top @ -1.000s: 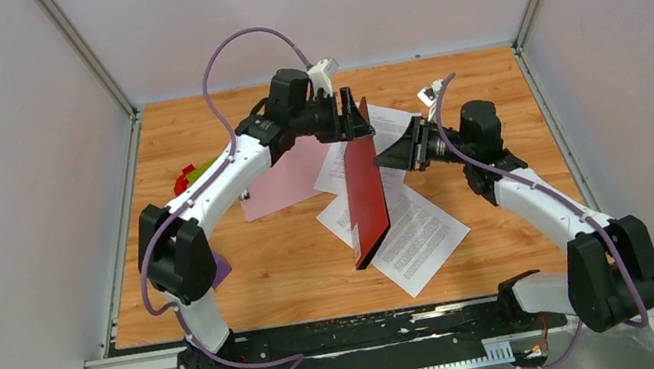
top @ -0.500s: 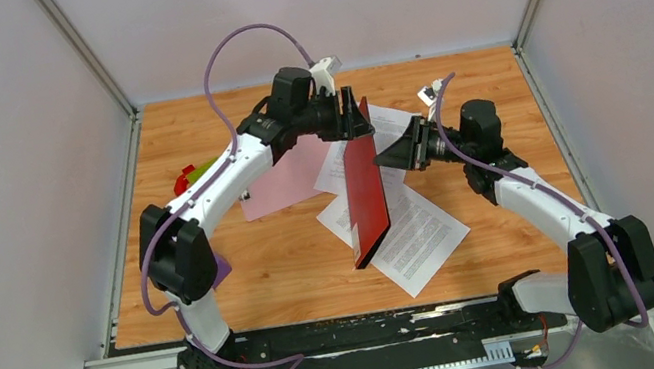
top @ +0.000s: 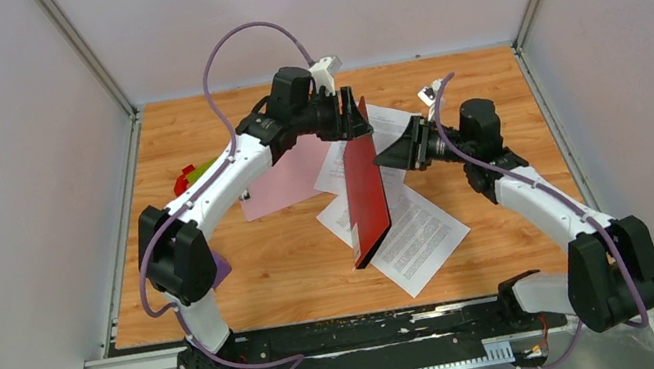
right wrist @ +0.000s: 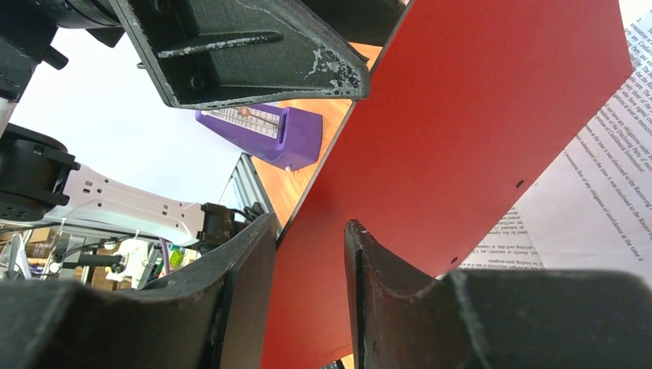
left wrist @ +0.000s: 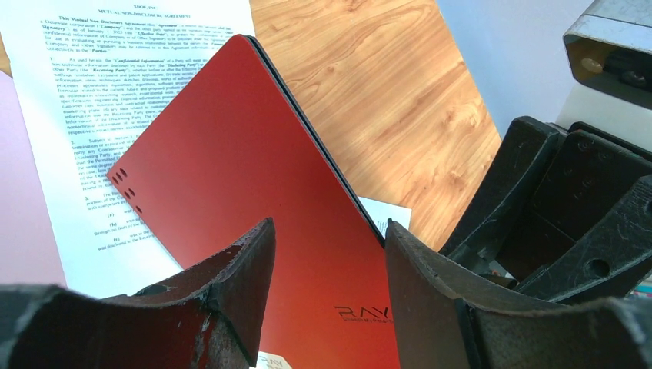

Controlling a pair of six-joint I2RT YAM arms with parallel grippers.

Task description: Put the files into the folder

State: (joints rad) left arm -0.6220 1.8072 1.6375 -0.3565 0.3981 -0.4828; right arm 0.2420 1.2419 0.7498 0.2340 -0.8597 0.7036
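Little has been shifted since the earlier views: the arms, the folder and the papers are found where they were, and at most a slight change at the right wrist can be made out. The red folder (top: 365,193) is kept on edge over the middle of the table (top: 286,263), its upper end at the left gripper (top: 359,123) and its far side faced by the right gripper (top: 382,156). In each wrist view the folder is seen passing between the fingers, which are set apart on either side of it. Whether it is actually pinched by either pair cannot be told. The files (top: 422,229) are left flat on the wood. The nearer sheet lies partly beneath the folder's lower end, and the second sheet (top: 390,122) lies behind it, beside a pink sheet (top: 282,182). No paper is seen inside the folder, and its covers appear to be closed, so nothing has yet been filed. The step in hand is judged to be the positioning of the folder before it is opened. Next, the covers would need to be parted and kept apart by one arm. A sheet would then have to be lifted by its edge and slid in. Care will be called for, since thin paper lying flat is hard to pick up.
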